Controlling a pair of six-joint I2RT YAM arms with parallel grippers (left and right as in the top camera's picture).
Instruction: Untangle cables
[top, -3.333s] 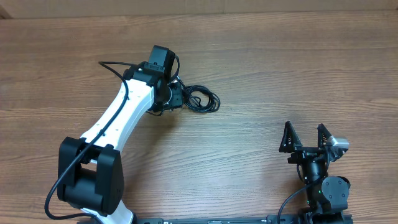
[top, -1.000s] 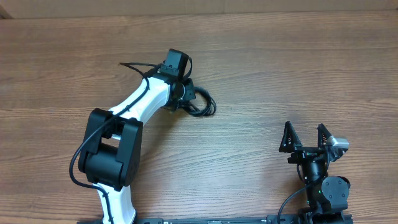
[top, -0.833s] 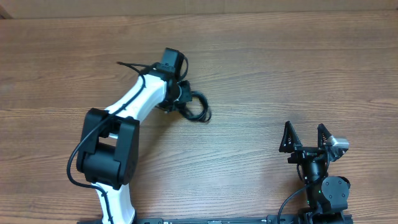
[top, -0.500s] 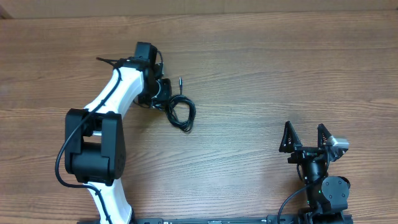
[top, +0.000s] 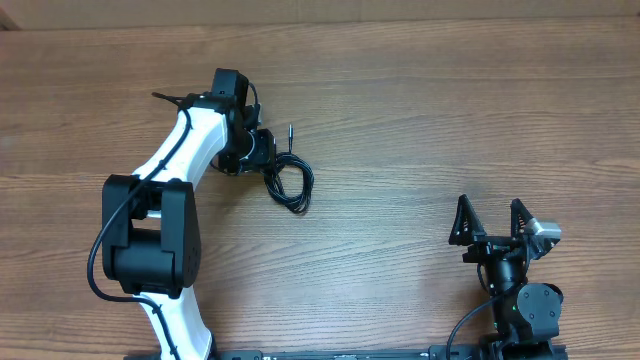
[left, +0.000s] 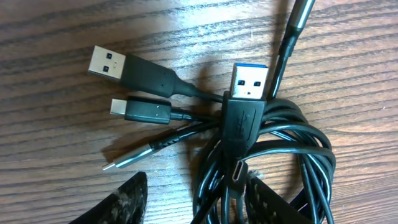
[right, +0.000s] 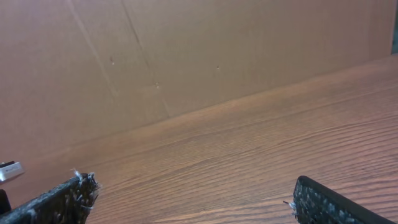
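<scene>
Left tool (left: 196, 193) straddles cables (left: 214, 177); its wrist view shows plugs (left: 250, 81).

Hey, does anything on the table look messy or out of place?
Only the cables: a tangled black bundle at the left tool, loops overlapping, several plugs sticking out one side. Nothing looks damaged.

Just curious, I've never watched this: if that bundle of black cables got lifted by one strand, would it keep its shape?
Probably not: the cables are thin cords in loose loops, so they would likely sag. Since strands cross, the whole bundle may drag along. The plugs look rigid and would likely dangle.
</scene>
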